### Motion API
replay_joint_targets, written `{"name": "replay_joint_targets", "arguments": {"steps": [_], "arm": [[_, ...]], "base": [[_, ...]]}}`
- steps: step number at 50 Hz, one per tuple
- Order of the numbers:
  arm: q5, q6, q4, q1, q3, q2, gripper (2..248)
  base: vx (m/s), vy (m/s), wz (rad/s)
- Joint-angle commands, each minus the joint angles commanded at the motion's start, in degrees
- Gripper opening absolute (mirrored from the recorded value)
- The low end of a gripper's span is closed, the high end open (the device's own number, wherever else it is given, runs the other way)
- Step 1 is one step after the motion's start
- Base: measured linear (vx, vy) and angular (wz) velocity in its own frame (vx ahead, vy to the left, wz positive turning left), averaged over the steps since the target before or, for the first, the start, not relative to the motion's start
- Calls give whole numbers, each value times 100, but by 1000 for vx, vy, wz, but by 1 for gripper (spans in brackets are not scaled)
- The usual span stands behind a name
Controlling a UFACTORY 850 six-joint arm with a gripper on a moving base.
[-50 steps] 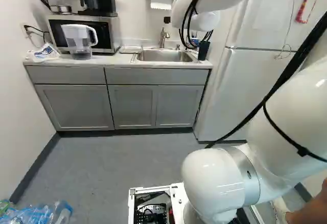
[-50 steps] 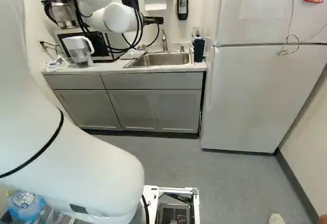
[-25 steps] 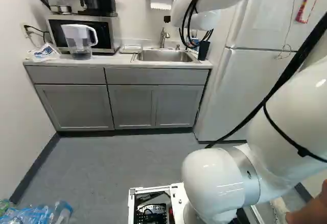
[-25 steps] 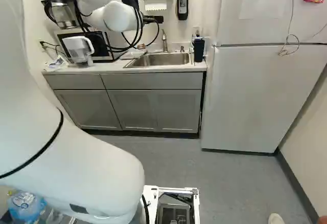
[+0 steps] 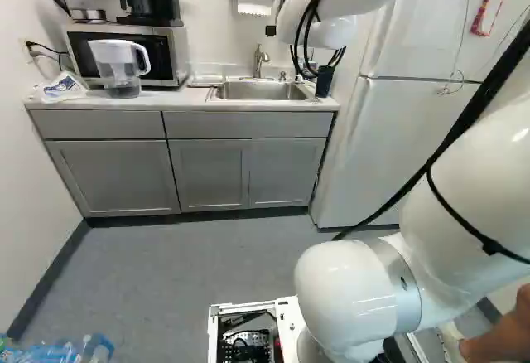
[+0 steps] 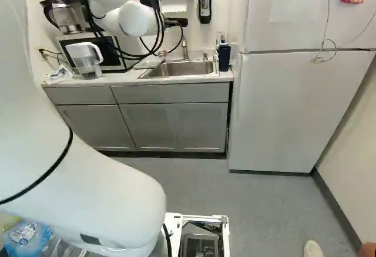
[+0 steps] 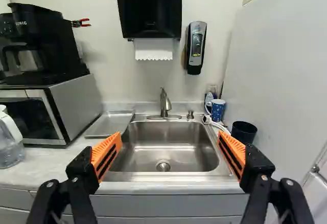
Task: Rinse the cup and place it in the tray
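Your jaws stand wide apart before the sink (image 7: pixel 168 175), with the patterned blue cup (image 7: pixel 217 110) beside its rear corner, the metal tray (image 7: pixel 110 124) on the tabletop (image 7: pixel 56 165) along its opposite side, and a lettered coffee maker (image 7: pixel 43 42) farther past that side.

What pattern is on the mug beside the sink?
White spots on blue; the mug shows best in wrist view.

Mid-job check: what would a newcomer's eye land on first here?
Probably the tool, its orange-padded fingers open wide in the wrist view, the steel sink ahead between them. Next, the white arm looming at the right of the left base view, and the white fridge beside the counter.
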Motion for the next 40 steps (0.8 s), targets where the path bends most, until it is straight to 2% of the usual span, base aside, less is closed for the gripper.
{"name": "replay_joint_targets", "arguments": {"steps": [30,40], "arm": [[0,0,0,0,0,0,247],[0,0,0,0,0,0,247]], "base": [[104,16,-18],[133,21,-152]]}}
